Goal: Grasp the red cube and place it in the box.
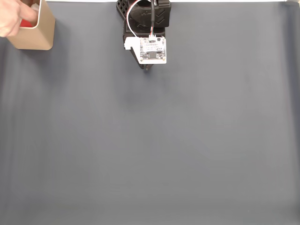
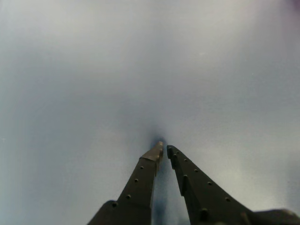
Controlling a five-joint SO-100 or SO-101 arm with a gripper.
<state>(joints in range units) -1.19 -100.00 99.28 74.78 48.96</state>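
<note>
The tan box (image 1: 41,33) stands at the top left corner in the fixed view. A person's hand (image 1: 11,18) reaches into it, and a patch of the red cube (image 1: 26,23) shows inside beside the fingers. My arm is folded at the top centre, far to the right of the box, with its gripper (image 1: 147,68) pointing down under the white wrist board. In the wrist view my gripper (image 2: 165,148) is shut, its two dark fingers meeting at the tips just above the grey mat, with nothing between them.
A dark grey mat (image 1: 154,150) covers the whole table. The arm's black base (image 1: 140,14) and its cable sit at the top edge. The mat's right edge has a raised fold (image 1: 287,93).
</note>
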